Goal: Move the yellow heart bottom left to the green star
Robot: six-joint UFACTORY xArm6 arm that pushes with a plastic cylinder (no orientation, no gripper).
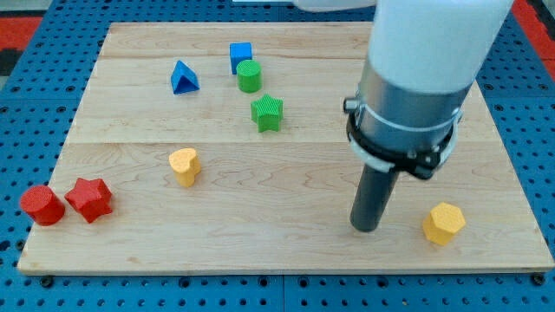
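The yellow heart [184,165] lies on the wooden board at the view's left of centre. The green star [268,113] sits above and to the right of it, a clear gap between them. My tip [366,229] rests on the board at the view's lower right, far to the right of the heart and below and right of the star. It touches no block.
A green cylinder [249,76], a blue cube [241,56] and a blue triangle [183,78] sit near the view's top. A red cylinder [42,205] and a red star [89,199] lie at the lower left. A yellow hexagon [444,224] lies right of my tip.
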